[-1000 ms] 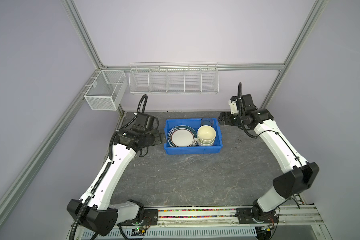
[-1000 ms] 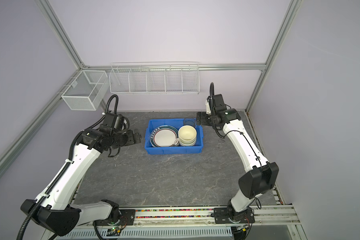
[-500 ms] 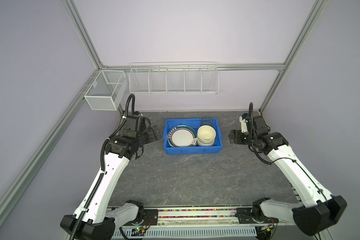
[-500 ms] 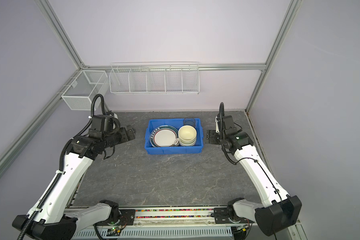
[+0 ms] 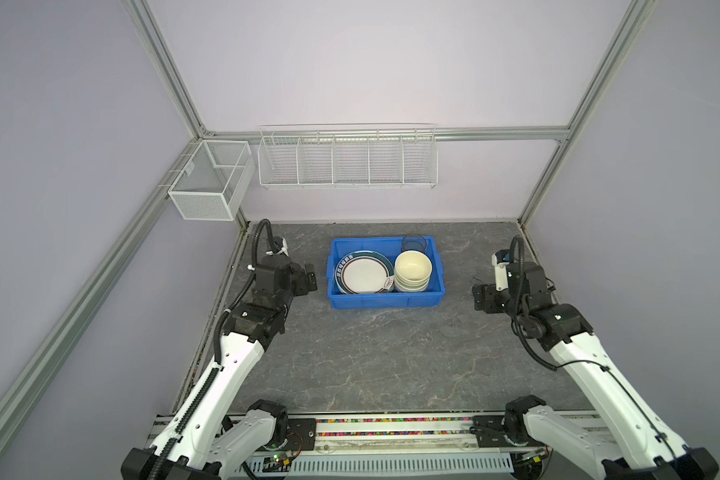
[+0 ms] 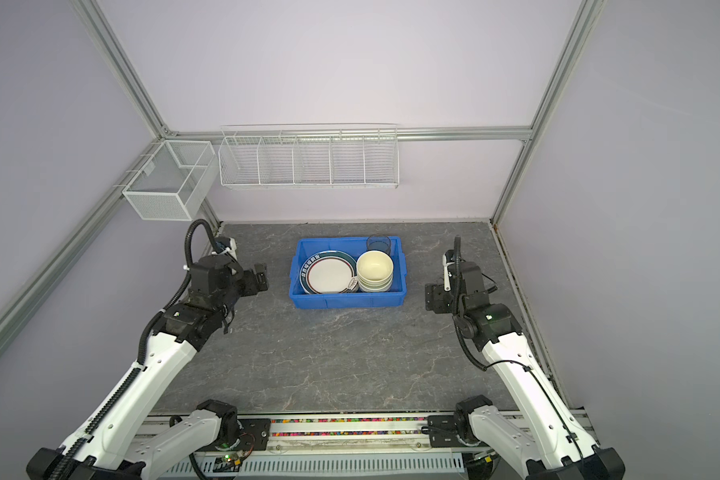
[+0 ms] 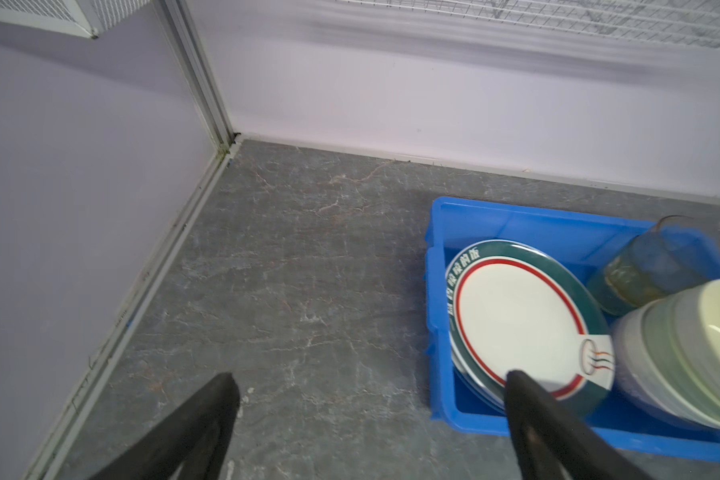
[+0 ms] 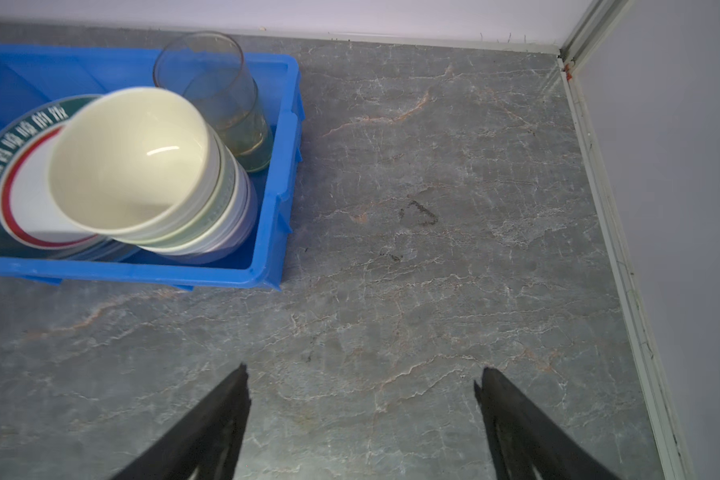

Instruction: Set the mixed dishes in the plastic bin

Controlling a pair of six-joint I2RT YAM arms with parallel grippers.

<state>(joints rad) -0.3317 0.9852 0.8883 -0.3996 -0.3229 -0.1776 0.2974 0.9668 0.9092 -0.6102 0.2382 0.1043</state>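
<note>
Bin [image 5: 385, 300] is blue and sits on the table [image 5: 371, 357] toward the back wall, midway between the two arms.

Contents:
- Left half: plate [image 5: 364, 275] with a teal-red rim, lying flat on top of other plates. Their edges show beneath it in the left wrist view.
- Right half: nested bowls [image 5: 412, 270], a cream one on top, with greenish and lilac sides below it in the right wrist view.
- Far right corner: translucent cup [image 5: 414, 243], upright, just beside the bowls, with an amber tint low in it.

Left gripper [image 5: 308, 279]: jaws spread wide, nothing between them. It is near the bin's left wall, not touching. In its wrist view one finger [image 7: 528, 399] overlaps the plate — line of sight only, since both top views put the gripper outside the bin.

Right gripper [image 5: 481, 297]: jaws spread wide and empty, over bare table well to the right of the bin.

Two white wire baskets [image 5: 348, 160] hang on the walls above the table.
</note>
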